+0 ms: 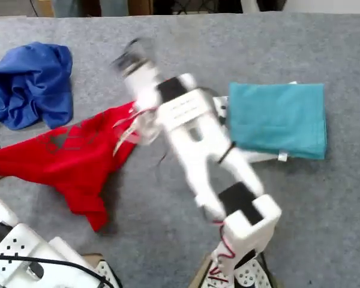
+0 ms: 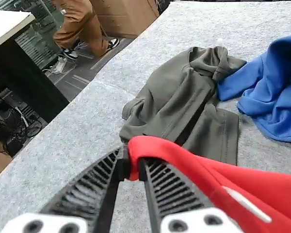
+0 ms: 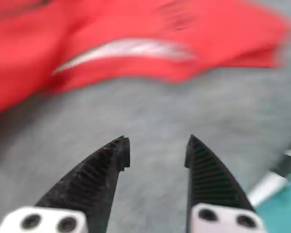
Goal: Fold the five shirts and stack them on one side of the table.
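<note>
The step in hand looks like laying out the red shirt [image 1: 66, 156] for folding. It lies half spread and rumpled on the left part of the table [image 1: 168, 240], with one sleeve or corner trailing toward the near edge. The left gripper [image 2: 134, 167] is closed on a fold of the red shirt's hem, the cloth pinched between its jaws well above the table, beside the olive shirt [image 2: 184, 107] and the crumpled blue shirt [image 1: 30, 84]. The right gripper [image 3: 157, 145] has its jaws apart and holds nothing. It hangs over bare table with the red shirt's edge just beyond its tips, near but not touching. In the high view the right arm [image 1: 192, 132] stretches across the middle of the table toward the shirt's upper right corner. A folded teal shirt [image 1: 276, 117] sits on the right side with a white edge [image 1: 261, 157] showing beneath it, so the stack seems begun, with three shirts left to fold. The next move probably calls for the right gripper to come down on the red shirt's free edge and close on a single layer. The two arms could then pull the cloth flat between them. If it caught a bunched fold instead, the cloth would likely stay wrinkled.
</note>
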Controlling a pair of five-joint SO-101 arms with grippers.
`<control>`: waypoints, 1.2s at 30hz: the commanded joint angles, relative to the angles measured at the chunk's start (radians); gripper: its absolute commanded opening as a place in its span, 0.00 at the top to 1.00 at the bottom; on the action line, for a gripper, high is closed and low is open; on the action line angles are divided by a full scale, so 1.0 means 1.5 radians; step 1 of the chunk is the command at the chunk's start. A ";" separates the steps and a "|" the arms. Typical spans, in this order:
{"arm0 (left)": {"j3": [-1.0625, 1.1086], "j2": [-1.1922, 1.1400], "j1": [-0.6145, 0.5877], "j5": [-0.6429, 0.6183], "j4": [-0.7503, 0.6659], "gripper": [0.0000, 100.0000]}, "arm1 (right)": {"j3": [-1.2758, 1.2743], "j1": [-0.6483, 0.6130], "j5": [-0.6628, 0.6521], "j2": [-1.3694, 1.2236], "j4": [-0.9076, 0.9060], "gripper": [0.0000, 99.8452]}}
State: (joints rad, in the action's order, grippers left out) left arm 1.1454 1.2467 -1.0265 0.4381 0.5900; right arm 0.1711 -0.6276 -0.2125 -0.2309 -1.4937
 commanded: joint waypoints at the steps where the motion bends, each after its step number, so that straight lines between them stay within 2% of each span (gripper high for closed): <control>1: -0.003 0.000 -0.007 0.002 0.011 0.97 | 0.014 -0.115 -0.026 0.024 -0.025 0.74; 6: -0.009 0.001 -0.003 0.000 0.072 0.97 | -0.030 -0.186 -0.052 -0.041 0.098 0.70; 9: -0.009 0.004 -0.003 0.000 0.091 0.97 | -0.042 -0.188 -0.068 -0.119 0.209 0.70; 12: -0.009 0.006 -0.005 0.002 0.096 0.97 | -0.036 -0.182 -0.082 -0.206 0.261 0.70; 15: -0.008 0.005 -0.007 0.003 0.097 0.97 | 0.007 -0.171 -0.083 -0.272 0.262 0.79; 18: -0.004 0.002 -0.007 0.003 0.097 0.97 | 0.064 -0.141 -0.078 -0.300 0.234 0.98; 20: -0.003 0.002 -0.007 0.003 0.097 0.97 | 0.104 -0.113 -0.083 -0.300 0.188 0.96; 22: -0.003 0.002 -0.007 0.002 0.097 0.97 | 0.161 -0.077 -0.087 -0.301 0.138 0.98; 26: 0.016 0.007 -0.001 0.000 0.098 0.97 | 0.285 0.000 -0.207 -0.305 0.066 0.99; 31: 0.074 0.007 0.023 0.004 0.097 0.97 | 0.368 0.048 -0.328 -0.329 0.086 0.99; 34: 0.081 0.007 0.033 0.003 0.097 0.97 | 0.407 0.064 -0.326 -0.373 0.135 0.96; 36: 0.080 0.007 0.033 0.003 0.097 0.97 | 0.438 0.068 -0.282 -0.396 0.152 0.87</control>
State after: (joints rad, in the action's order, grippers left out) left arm 1.2774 1.2467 -0.9805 0.4381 0.7357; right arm 0.7327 -0.5677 -0.6866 -0.8124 -1.3126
